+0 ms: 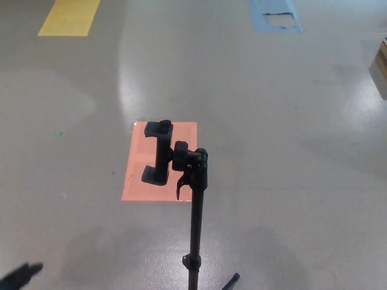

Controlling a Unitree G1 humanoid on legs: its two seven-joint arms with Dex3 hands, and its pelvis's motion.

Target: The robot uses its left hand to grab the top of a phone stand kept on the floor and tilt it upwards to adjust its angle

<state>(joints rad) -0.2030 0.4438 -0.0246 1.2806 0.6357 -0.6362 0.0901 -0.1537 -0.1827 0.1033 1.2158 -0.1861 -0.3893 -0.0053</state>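
Standing upright on the glossy grey floor [290,151] is one black phone stand [195,223], a thin pole with a clamp cradle [157,152] jointed to its top. The cradle sits just left of the pole head, its long side running up and down in the head view, over an orange rectangular floor patch [139,181]. Nothing grips it.

A black tip at the bottom left edge looks like part of the left robot hand [21,275], well apart from the stand; whether it is spread or closed I cannot tell. The right robot hand is not in view.

This fits either the approach before a grab or the withdrawal after tilting; the cradle's angle alone does not settle which.

Counted: one stand, one cradle, one orange patch, one yellow floor patch [69,17], one blue floor patch [275,15], and one pale object [381,66] at the right edge.
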